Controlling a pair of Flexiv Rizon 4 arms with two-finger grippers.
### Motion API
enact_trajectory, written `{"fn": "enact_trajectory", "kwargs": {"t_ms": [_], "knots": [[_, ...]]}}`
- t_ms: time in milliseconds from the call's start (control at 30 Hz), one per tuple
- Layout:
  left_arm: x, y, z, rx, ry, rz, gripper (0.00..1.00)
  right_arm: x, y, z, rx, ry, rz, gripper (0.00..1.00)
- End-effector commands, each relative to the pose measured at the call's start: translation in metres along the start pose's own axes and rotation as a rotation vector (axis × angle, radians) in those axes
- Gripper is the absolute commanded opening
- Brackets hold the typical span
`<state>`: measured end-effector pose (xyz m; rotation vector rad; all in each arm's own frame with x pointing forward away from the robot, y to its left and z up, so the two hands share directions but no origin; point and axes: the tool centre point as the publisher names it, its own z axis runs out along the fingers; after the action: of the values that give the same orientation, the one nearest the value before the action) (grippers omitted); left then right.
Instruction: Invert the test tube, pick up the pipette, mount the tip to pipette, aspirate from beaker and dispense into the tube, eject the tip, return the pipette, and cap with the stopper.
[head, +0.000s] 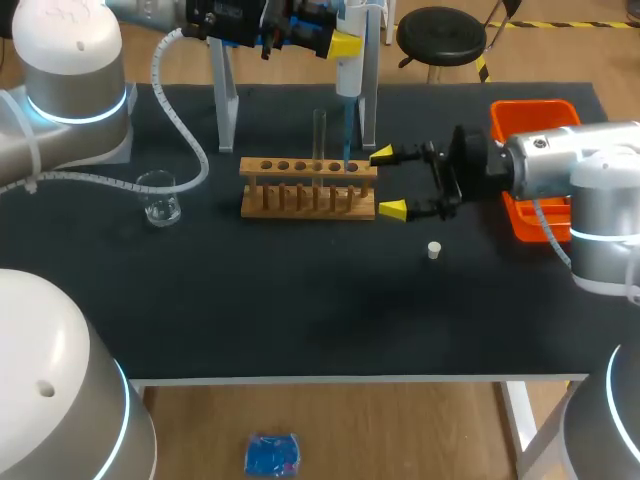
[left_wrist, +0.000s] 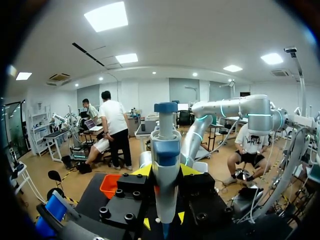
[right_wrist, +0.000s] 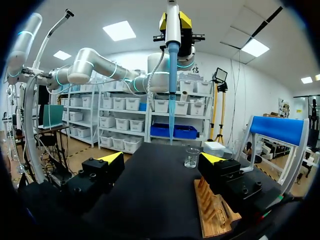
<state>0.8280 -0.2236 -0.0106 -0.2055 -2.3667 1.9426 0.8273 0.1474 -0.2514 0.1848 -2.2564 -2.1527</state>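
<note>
A wooden tube rack (head: 308, 187) stands mid-table with a clear test tube (head: 320, 135) upright in it. My left gripper (head: 335, 42) hangs high above the rack, shut on the white pipette (head: 350, 75). The pipette's blue tip (head: 347, 145) points down at the rack's right end, just right of the tube. In the left wrist view the pipette (left_wrist: 166, 165) is clamped between the fingers. My right gripper (head: 390, 182) stands open at the rack's right end, nothing between its fingers. Its view shows the pipette (right_wrist: 171, 75) ahead, the beaker (right_wrist: 192, 156) and the rack (right_wrist: 212, 212). The white stopper (head: 434, 251) lies on the mat.
A glass beaker (head: 160, 197) sits at the left of the mat. An orange bin (head: 535, 120) is at the back right, partly behind my right arm. A white pipette stand (head: 226, 100) rises behind the rack.
</note>
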Motion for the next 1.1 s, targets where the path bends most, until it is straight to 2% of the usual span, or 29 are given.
{"fn": "enact_trajectory", "kwargs": {"t_ms": [33, 167, 400, 533, 800, 1100], "knots": [[-0.002, 0.021, -0.023, -0.032, -0.030, -0.009, 0.00, 0.001, 0.001, 0.000, 0.002, -0.004, 0.000, 1.00], [-0.001, 0.038, -0.057, -0.052, -0.054, -0.023, 0.00, 0.001, 0.001, 0.000, 0.002, -0.004, 0.000, 1.00], [-0.006, 0.052, -0.124, -0.035, -0.132, 0.071, 0.00, 0.001, 0.001, 0.000, 0.002, -0.004, 0.000, 1.00], [-0.013, 0.066, -0.153, -0.064, -0.137, 0.092, 0.00, 0.001, 0.001, 0.000, 0.002, -0.004, 0.000, 1.00], [-0.026, 0.089, -0.193, -0.075, -0.080, 0.092, 0.00, 0.001, 0.001, 0.000, 0.002, -0.004, 0.000, 1.00], [-0.030, 0.116, -0.221, -0.066, -0.089, 0.123, 0.00, 0.001, 0.001, 0.000, 0.002, -0.004, 0.000, 1.00]]}}
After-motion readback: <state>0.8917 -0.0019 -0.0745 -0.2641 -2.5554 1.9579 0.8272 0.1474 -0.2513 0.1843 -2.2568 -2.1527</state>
